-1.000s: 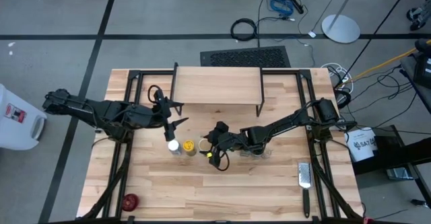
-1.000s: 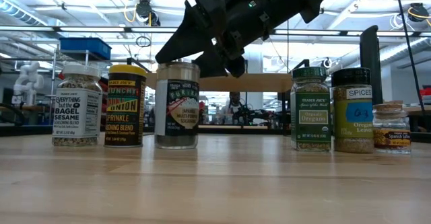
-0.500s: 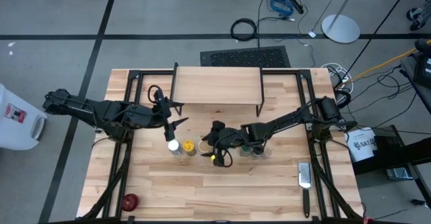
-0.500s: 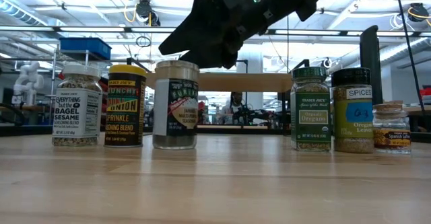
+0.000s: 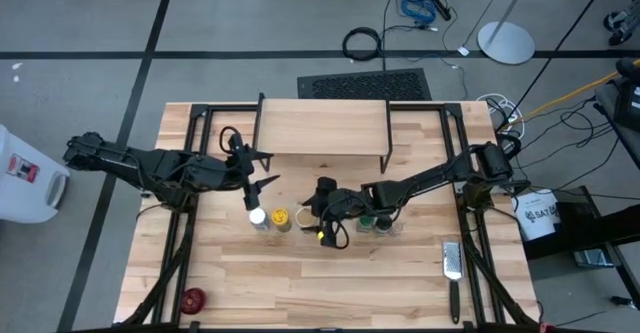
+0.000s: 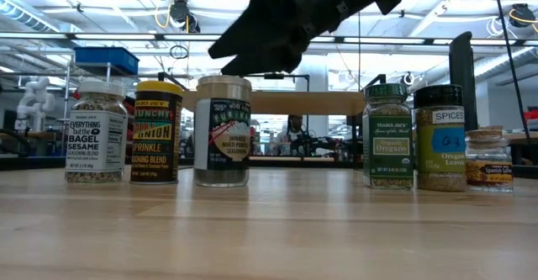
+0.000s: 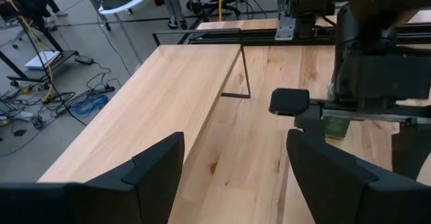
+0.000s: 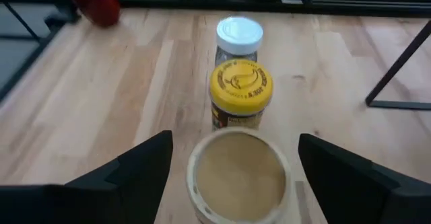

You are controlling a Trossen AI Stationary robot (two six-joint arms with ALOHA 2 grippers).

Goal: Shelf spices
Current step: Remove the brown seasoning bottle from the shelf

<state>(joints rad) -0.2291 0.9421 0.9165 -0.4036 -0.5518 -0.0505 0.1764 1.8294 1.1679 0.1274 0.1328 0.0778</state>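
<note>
Wooden counter [image 5: 300, 273] carrying a low plank-topped shelf [image 5: 322, 127] along the far edge, nothing on its top. Left claw [image 5: 262, 170] poised just in front of the shelf, fingers apart, gripping nothing. Right claw [image 8: 232, 158] hovering with fingers spread wide over the tan-lidded jar [image 8: 237, 169], not closed on it. In a row across the counter: white-capped jar [image 6: 97, 131], yellow-lidded jar [image 6: 157, 132], tan-lidded jar, then, after a gap, green-lidded jar [image 6: 388, 136], dark-lidded jar [image 6: 440, 138] and 1 small cork-topped jar [image 6: 488, 159]. Grater [image 5: 453, 263] and red round object [image 5: 193, 299] near the front corners.
</note>
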